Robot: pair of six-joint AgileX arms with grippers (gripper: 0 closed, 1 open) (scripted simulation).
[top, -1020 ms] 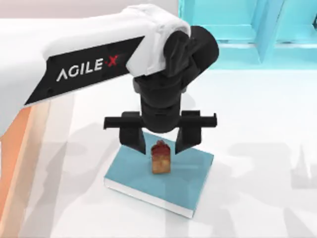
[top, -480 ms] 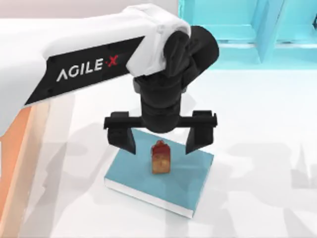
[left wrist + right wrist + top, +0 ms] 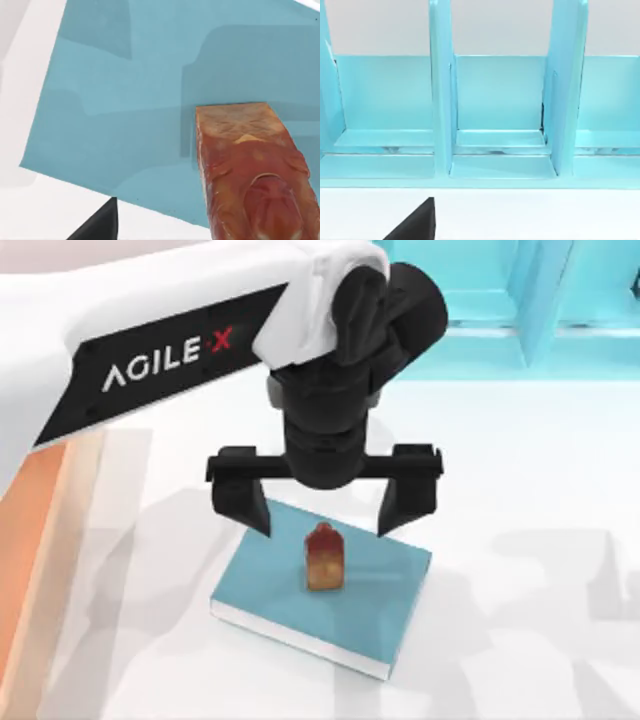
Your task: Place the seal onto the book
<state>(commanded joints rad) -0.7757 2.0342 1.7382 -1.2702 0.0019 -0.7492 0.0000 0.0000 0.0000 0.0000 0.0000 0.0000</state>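
White tabletop all around, with an orange strip running down the top view's left edge. Over from that side reaches the left arm, white shell and black wrist, and its left gripper hangs above the book's far edge with the jaws spread wide, one black finger to the left of the seal and the other to the right, both clear of it, nothing in its grasp.

Below and between those fingers sits the seal, upright on the book, orange-tan body, darker red rounded top, standing free near the middle of the teal cover. That book lies flat on the table, turned at an angle, white page edges showing along its near side.

From the left wrist view the seal looms close, its base planted on the teal cover, and a black fingertip shows over the white table beside the book's edge.

Further right at the back stands a lighter turquoise shelf unit; the right wrist view looks straight into its open compartments, split by upright dividers. A dark fingertip shows at that view's edge; I cannot tell how far the right gripper is open.
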